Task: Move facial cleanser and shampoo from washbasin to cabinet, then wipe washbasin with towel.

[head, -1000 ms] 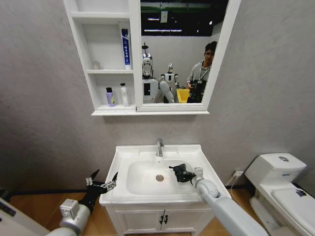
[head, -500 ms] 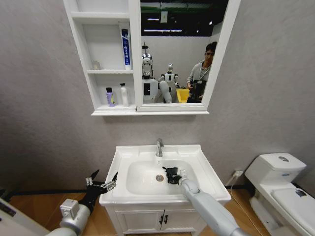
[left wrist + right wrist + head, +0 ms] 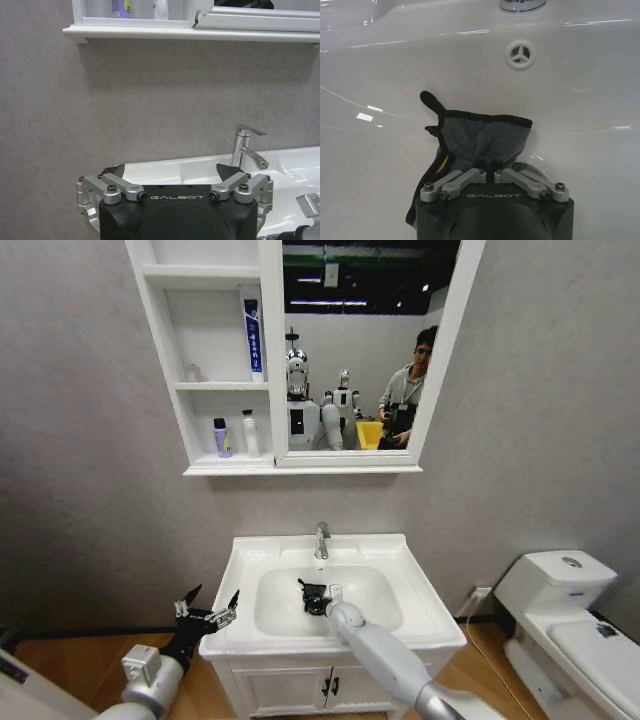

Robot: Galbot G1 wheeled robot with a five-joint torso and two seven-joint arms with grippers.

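Two tools: right tool [image 3: 316,597] clamped on towel [image 3: 482,137], pressed inside washbasin [image 3: 400,565] bowl below tap [image 3: 322,538]. Left tool [image 3: 205,616] wide, empty, parked beside basin's left edge.

Bright, even room light, white shiny spots on the washbasin [image 3: 380,60] bowl, soft shadow under the cabinet [image 3: 300,469], walls bend at the head view's edges, everything fairly sharp

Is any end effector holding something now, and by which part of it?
The right end effector pinches the towel at its near edge, inside the washbasin. The left end effector is open, holding nothing.
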